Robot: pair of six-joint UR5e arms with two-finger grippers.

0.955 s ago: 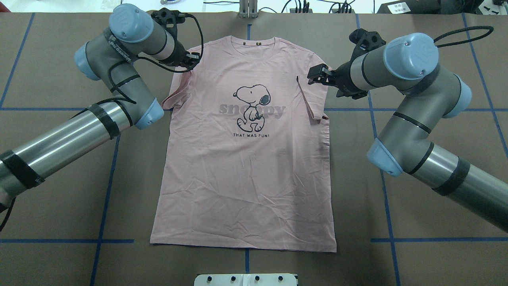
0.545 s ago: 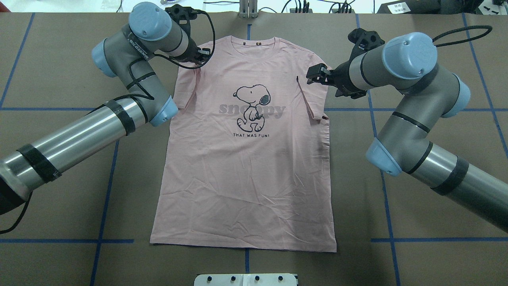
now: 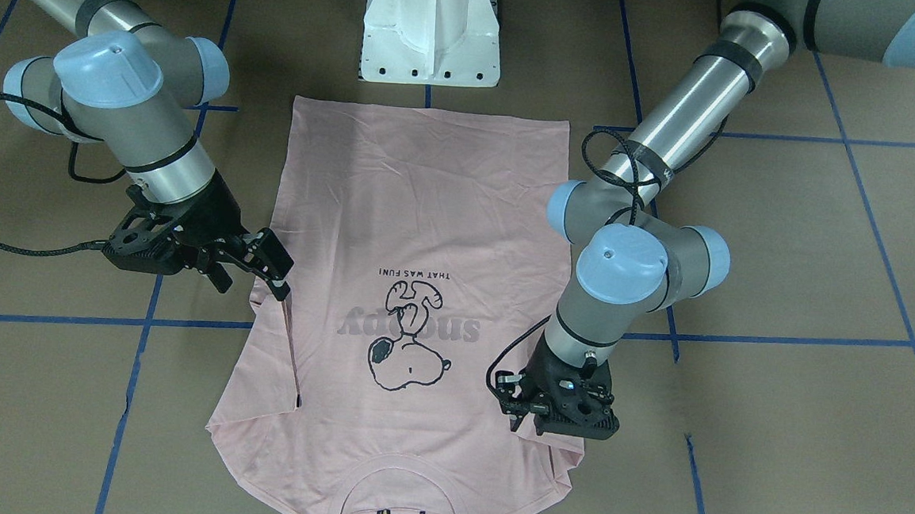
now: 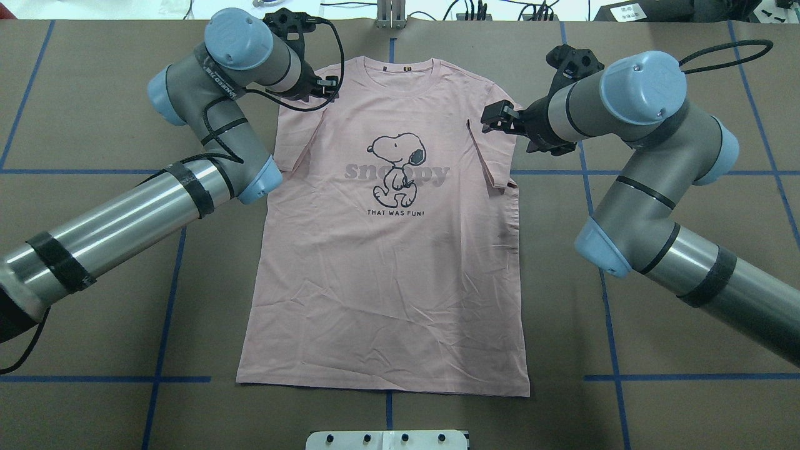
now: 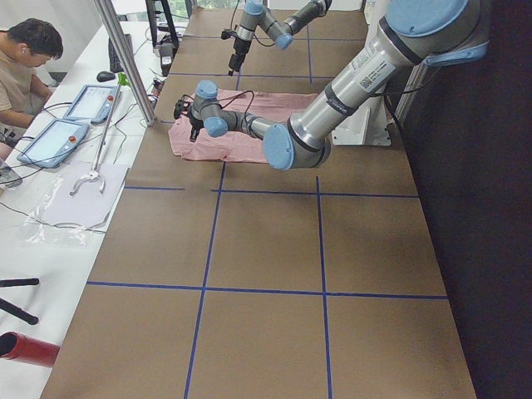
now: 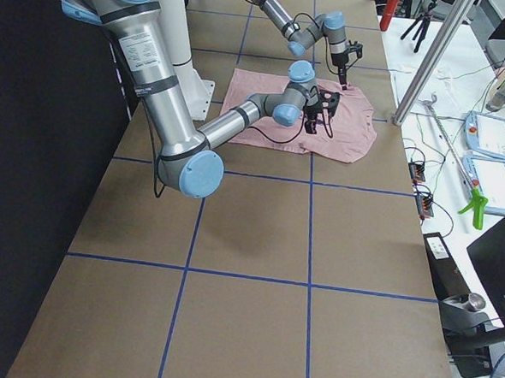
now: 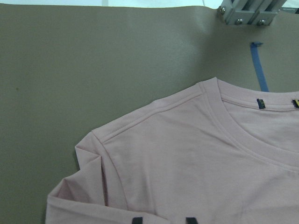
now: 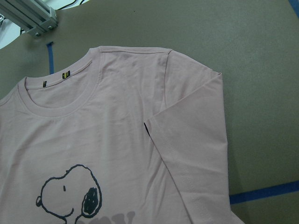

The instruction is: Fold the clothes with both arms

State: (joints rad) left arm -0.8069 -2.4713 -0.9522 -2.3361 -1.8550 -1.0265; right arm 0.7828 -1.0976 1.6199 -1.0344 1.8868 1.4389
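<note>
The pale pink T-shirt lies flat, print up, collar at the far edge; it also shows in the front-facing view. Its right sleeve is folded in over the body. My left gripper is low at the shirt's left shoulder and opening at the left sleeve, which is drawn in over the body. In the left wrist view the two black fingertips show, with the shirt's shoulder and collar beyond them. My right gripper hovers open and empty beside the right shoulder.
The white pedestal base stands at the shirt's hem end. A metal bracket sits at the far table edge. Blue tape lines cross the brown table. An operator sits at a side table with tablets.
My left gripper has moved right, in over the shoulder, and the left sleeve has come with it onto the body. The right arm has barely moved.
</note>
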